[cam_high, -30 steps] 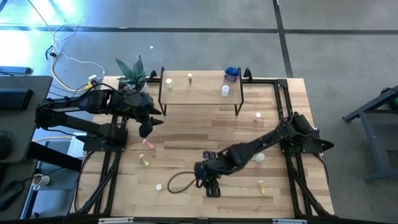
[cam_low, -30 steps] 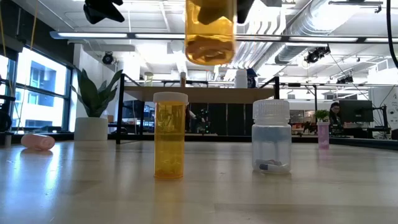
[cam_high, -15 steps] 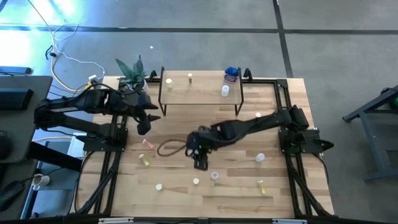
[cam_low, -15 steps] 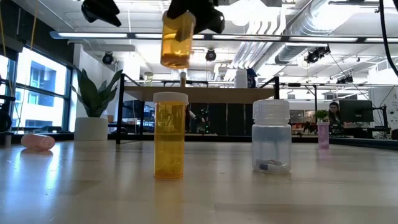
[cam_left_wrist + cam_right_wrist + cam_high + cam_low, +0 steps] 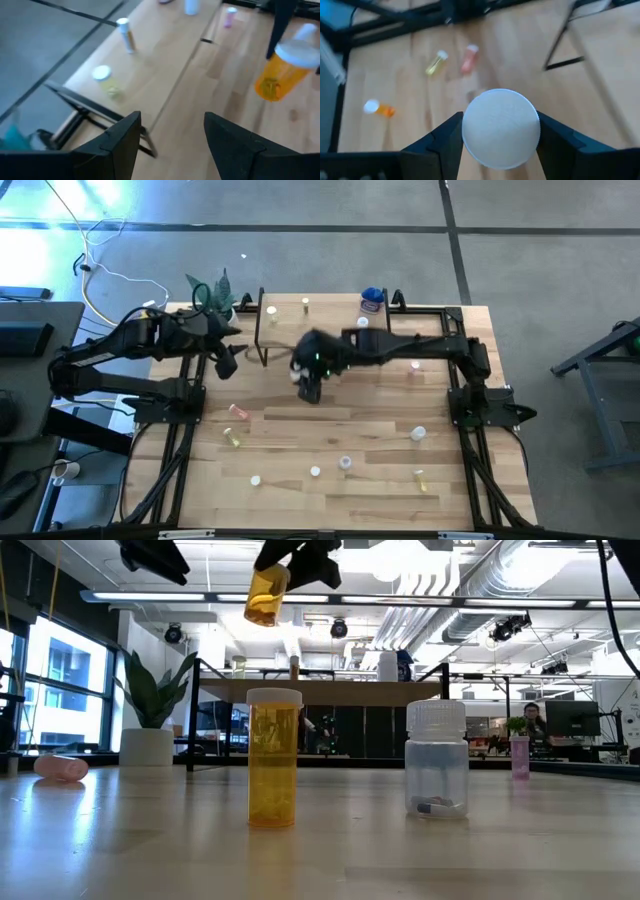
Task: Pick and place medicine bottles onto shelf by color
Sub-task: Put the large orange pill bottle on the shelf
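My right gripper [image 5: 308, 380] hangs over the table just in front of the shelf [image 5: 330, 332], shut on an orange medicine bottle [image 5: 265, 595] with a white cap [image 5: 501, 127]. The bottle also shows in the left wrist view [image 5: 280, 75]. My left gripper [image 5: 170, 135] stands open, with nothing between its fingers, by the shelf's left end [image 5: 225, 360]. On the shelf stand two small yellow bottles [image 5: 272, 310], a white one [image 5: 362, 326] and a blue one [image 5: 372, 300]. Several more bottles stand or lie on the tabletop, among them an orange one [image 5: 273, 755] and a clear one [image 5: 436, 758]. My right gripper pinches the orange bottle between its two fingers [image 5: 445, 142] at its cap end [image 5: 470, 131], one finger on each side. The fingers slant down from above. The bottle is lifted well clear of the table and hangs tilted, cap up and base [image 5: 258, 615] low.
A potted plant [image 5: 212, 295] stands at the far left corner beside the shelf. Loose bottles lie scattered on the tabletop: pink [image 5: 237, 411], yellow [image 5: 232, 439], white-capped ones [image 5: 345, 463] near the front, pink [image 5: 414, 367] at the right. Dark frame rails [image 5: 465, 470] run along both sides.
My right gripper has carried the orange bottle from near the table's front edge up and toward the far edge, to just in front of the shelf; the bottle has tipped from upright to slanted. My left gripper has shifted a little toward the far edge and turned.
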### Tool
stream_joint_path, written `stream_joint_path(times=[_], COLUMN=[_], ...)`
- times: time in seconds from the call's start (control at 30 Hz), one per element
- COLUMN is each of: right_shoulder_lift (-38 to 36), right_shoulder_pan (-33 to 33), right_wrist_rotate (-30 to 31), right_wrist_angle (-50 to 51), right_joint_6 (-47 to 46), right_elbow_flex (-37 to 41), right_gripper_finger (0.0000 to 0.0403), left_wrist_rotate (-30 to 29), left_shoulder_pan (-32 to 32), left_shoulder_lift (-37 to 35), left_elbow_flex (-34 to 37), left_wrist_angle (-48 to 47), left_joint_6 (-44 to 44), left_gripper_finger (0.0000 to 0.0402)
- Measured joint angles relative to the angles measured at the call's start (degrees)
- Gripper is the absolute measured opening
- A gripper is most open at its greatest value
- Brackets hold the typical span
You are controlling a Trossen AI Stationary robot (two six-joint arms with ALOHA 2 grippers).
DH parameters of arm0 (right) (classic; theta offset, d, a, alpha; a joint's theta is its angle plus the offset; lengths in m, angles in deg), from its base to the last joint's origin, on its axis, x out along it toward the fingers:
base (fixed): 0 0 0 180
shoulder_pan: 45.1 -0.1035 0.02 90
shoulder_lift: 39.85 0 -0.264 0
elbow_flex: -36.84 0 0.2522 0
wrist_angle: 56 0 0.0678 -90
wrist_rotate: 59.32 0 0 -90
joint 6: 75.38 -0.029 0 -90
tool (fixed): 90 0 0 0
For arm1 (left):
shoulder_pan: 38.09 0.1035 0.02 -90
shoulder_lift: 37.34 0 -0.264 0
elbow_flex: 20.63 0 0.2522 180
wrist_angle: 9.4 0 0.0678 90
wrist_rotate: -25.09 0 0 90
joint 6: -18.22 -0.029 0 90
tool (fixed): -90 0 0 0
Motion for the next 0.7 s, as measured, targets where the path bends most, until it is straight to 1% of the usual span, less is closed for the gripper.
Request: stream_joint_path(times=[0.13,0.23,0.7], right_shoulder_lift=[0.0,0.0,0.0], right_shoulder_pan=[4.31,7.6,20.96], right_wrist_rotate=[0.02,-0.12,-0.42], right_wrist_angle=[0.1,0.11,3.54], right_joint_6=[2.12,3.64,6.88], right_elbow_flex=[-2.35,-4.1,-10.05], right_gripper_finger=[0.0194,0.0194,0.0194], left_wrist_rotate=[-1.99,-2.14,-3.54], left_shoulder_pan=[2.4,4.17,12.09], left_shoulder_lift=[0.02,0.02,1.51], left_elbow_flex=[0.0,0.0,0.0], left_wrist_angle=[0.83,2.81,15.44], left_joint_6=[-0.83,-0.83,-5.25], left_gripper_finger=[0.0209,0.0209,0.0209])
